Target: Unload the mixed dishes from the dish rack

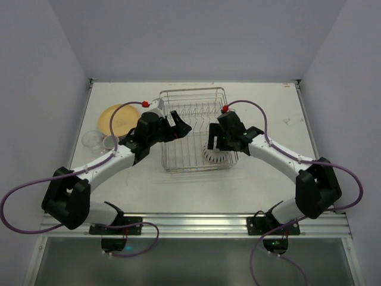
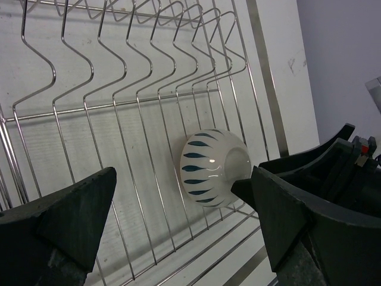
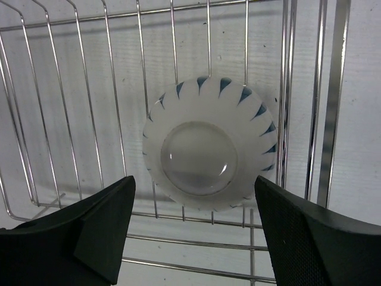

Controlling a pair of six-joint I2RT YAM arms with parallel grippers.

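Note:
The dish rack [image 1: 196,101] is a silver wire basket in the middle of the table. One white ribbed bowl [image 1: 218,157] with blue marks lies in its near right corner, base up. My right gripper [image 1: 215,145] hangs just above the bowl [image 3: 208,143]. In the right wrist view this gripper [image 3: 196,232] is open, and the bowl sits beyond its fingertips [image 3: 89,232] without touching them. My left gripper [image 1: 181,126] is over the rack's left half, wide open [image 2: 181,220] and empty. It faces the bowl [image 2: 214,168] across the wire floor [image 2: 119,119].
Left of the rack, a yellow-orange plate [image 1: 115,119] lies flat on the table. A clear glass [image 1: 92,140] and another small round cup [image 1: 111,143] stand near it. White walls close in the table at the left, right and back.

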